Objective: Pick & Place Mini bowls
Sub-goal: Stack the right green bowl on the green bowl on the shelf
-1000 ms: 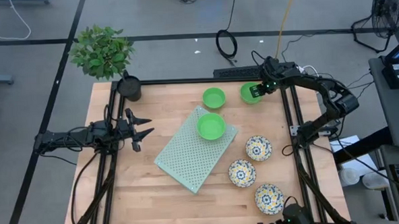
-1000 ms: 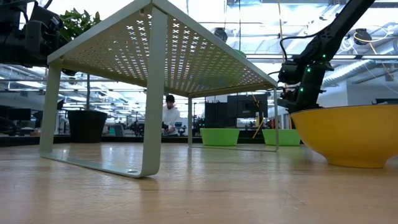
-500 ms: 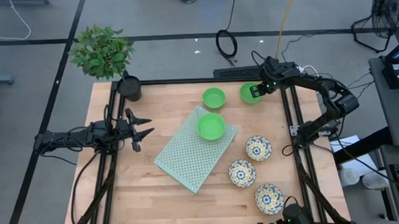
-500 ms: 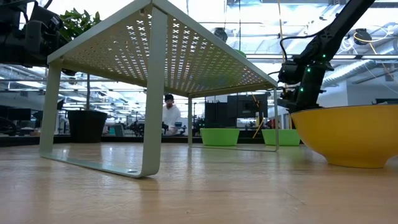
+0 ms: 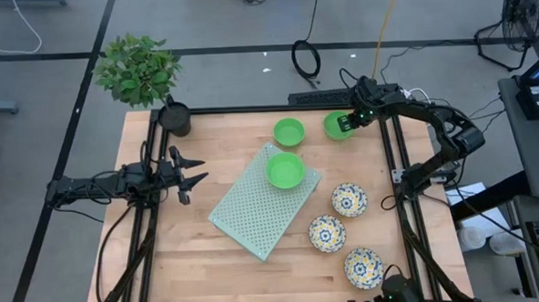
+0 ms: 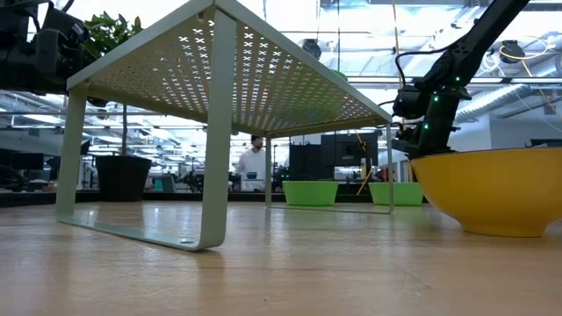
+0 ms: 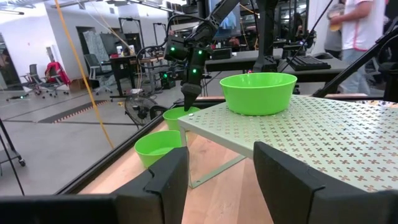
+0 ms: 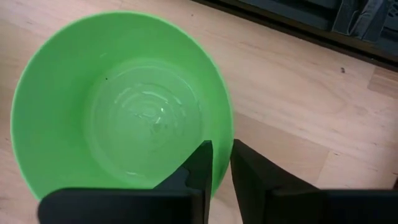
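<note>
Green bowl's (image 8: 124, 99) rim between right gripper (image 8: 221, 165) fingers

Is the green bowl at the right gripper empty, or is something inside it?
Empty. In the right wrist view the green bowl shows only its bare, shiny bottom; the right gripper straddles its rim.

A robotics lab: office chairs (image 7: 46, 78), cabled floor (image 5: 246, 24), wooden workbench (image 5: 230, 280).

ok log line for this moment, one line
right gripper: closing on rim of green bowl | left gripper: open, waiting at table's left
</note>
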